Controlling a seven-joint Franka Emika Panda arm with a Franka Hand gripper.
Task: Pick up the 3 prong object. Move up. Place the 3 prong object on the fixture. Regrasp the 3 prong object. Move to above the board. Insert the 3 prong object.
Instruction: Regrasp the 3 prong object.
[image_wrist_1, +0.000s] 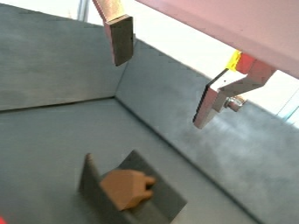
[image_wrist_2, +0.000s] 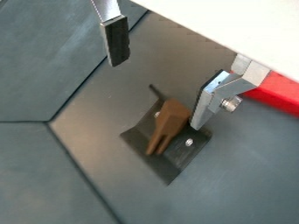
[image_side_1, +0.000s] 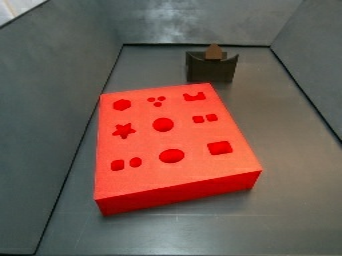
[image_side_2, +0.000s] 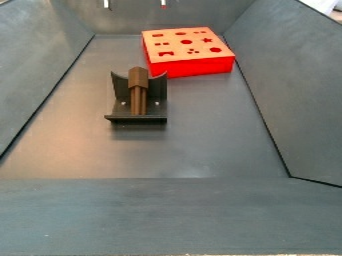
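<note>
**Peg parked on the fixture, hand above it and empty**

Below my hand (image_wrist_2: 163, 79), the small brown wooden two-prong peg (image_wrist_2: 169, 127) rests in the dark grey notched fixture (image_wrist_2: 177, 156), which stands on the grey worktop (image_side_2: 201, 130) near the back of the bin. Both wrist views show the two silver finger plates with dark pads (image_wrist_1: 121, 42) spread wide, with nothing between them. I judge the placing step done and the regrasp next.

What matters for that move is the line-up. In a wrist view the peg (image_wrist_1: 126, 187) lies beneath the hand and offset from the midpoint between the fingers, so I would need to shift across as well as descend. In a side view the peg (image_side_2: 135, 88) stands upright in the middle of the fixture, prongs down, its long axis vertical rather than flat. The fingers should close across that axis, on the peg's narrow sides.

The large bright red rectangular board with shaped cut-outs (image_side_1: 167, 140) sits well apart from the fixture (image_side_1: 211, 66), towards the other end of the worktop.
</note>
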